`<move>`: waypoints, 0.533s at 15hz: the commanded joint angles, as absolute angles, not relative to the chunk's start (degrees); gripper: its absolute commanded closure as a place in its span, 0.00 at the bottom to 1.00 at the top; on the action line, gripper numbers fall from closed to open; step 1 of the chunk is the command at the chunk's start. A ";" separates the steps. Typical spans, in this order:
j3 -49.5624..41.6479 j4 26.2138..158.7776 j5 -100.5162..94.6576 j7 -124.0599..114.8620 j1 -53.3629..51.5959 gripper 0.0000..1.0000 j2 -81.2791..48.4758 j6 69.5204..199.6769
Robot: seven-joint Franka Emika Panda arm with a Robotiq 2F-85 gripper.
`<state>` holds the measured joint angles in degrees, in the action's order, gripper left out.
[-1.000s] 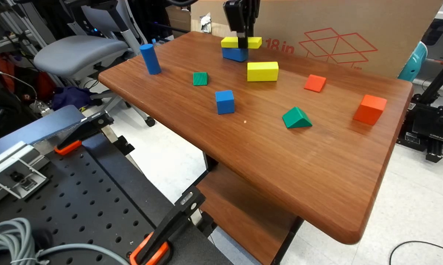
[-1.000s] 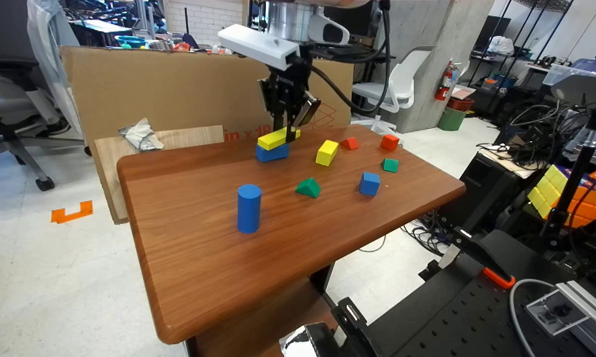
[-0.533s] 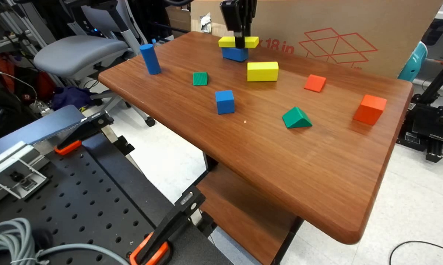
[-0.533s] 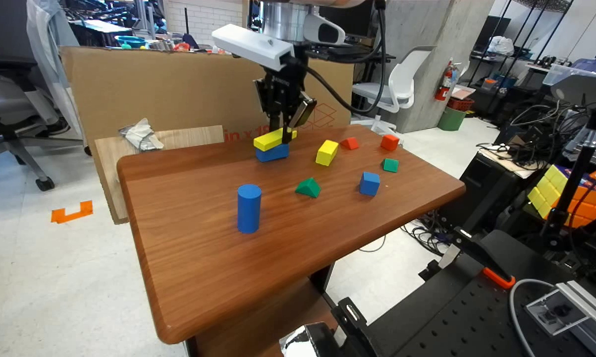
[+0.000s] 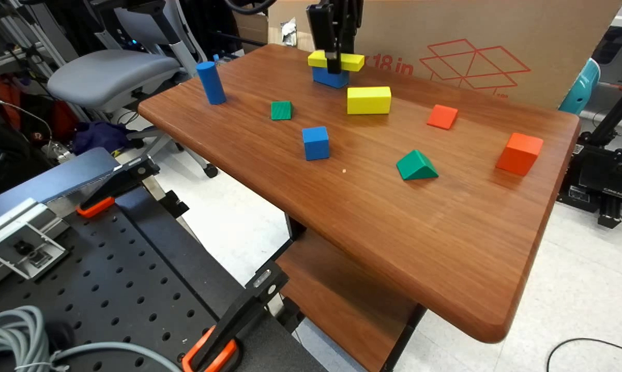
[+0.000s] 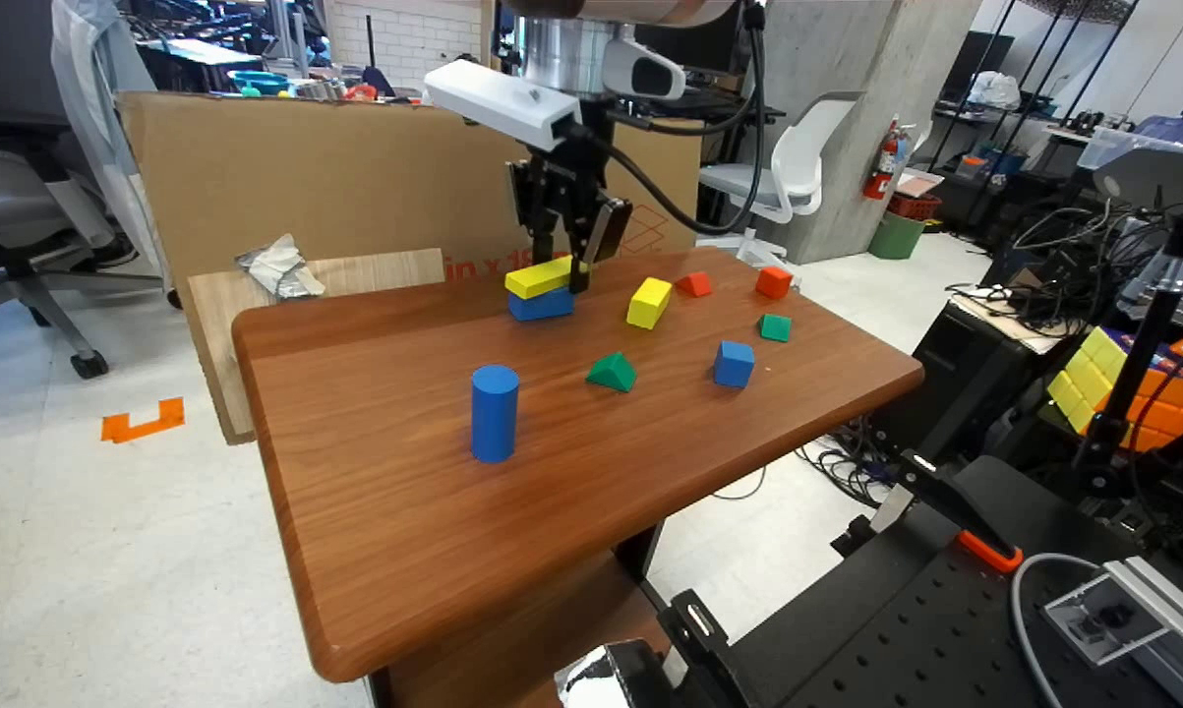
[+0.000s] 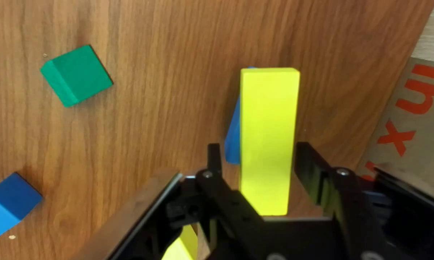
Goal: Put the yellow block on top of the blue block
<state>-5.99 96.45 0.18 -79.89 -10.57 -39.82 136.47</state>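
Observation:
The flat yellow bar (image 5: 353,62) lies on top of the low blue brick (image 5: 325,78) at the table's far edge. In an exterior view the yellow bar (image 6: 530,281) sits directly over the blue brick (image 6: 540,306). In the wrist view the yellow bar (image 7: 269,108) hides most of the blue brick (image 7: 233,144), and its near end overhangs the brick. My gripper (image 7: 258,148) is open around the bar. There is a clear gap to the left finger (image 7: 214,155). The right finger is close beside the bar; whether it touches is unclear.
A thicker yellow block (image 5: 368,101) stands near the stack. A blue cube (image 5: 316,143), blue cylinder (image 5: 211,82), green pieces (image 5: 416,166) and orange-red pieces (image 5: 519,154) are spread over the table (image 5: 445,232). A cardboard sheet (image 6: 355,187) stands behind the stack.
The yellow bar has shifted slightly to the left in both exterior views, onto the blue brick. The gripper's fingers have then opened away from the bar.

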 commanded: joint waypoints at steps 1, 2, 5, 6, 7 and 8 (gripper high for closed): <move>-5.98 96.13 0.68 -81.01 -10.59 0.12 -40.47 136.39; -5.78 96.73 0.89 -80.88 -10.49 0.06 -39.97 136.56; -4.90 99.65 1.67 -79.73 -10.21 0.00 -36.34 137.33; -4.79 100.80 1.55 -79.58 -10.41 0.00 -34.83 137.80; -4.78 102.52 1.01 -79.47 -10.85 0.00 -32.45 138.33; -4.31 103.99 0.81 -78.37 -10.81 0.00 -30.25 138.31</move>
